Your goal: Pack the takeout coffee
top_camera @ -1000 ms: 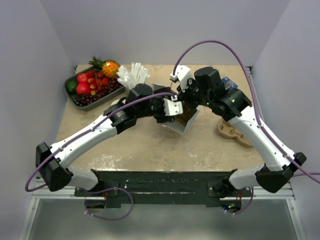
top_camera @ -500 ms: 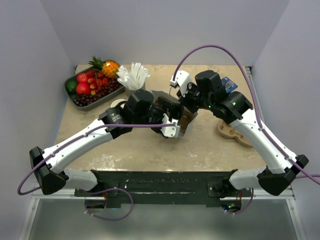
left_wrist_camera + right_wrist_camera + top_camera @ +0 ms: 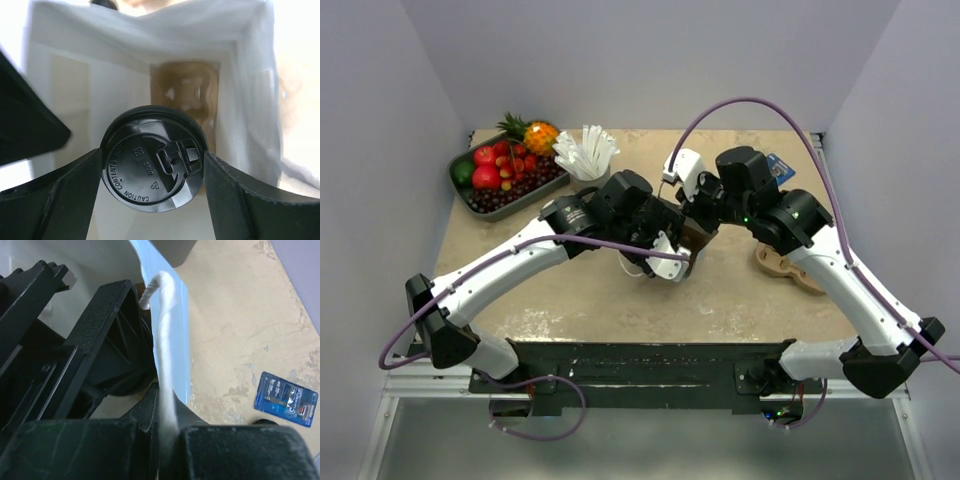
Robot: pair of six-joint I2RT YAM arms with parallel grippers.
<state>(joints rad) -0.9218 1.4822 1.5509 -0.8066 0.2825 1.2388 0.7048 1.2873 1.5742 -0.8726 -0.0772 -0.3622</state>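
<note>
Left arm and right arm: white tubular link shells, black joint housings. 1 purple cable per arm, leading back toward the black metal base bar.

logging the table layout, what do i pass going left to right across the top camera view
fruit tray → cup of white sticks → paper bag → cardboard cup carrier; the blue packet lies within the carrier's span, so it is left out
</note>
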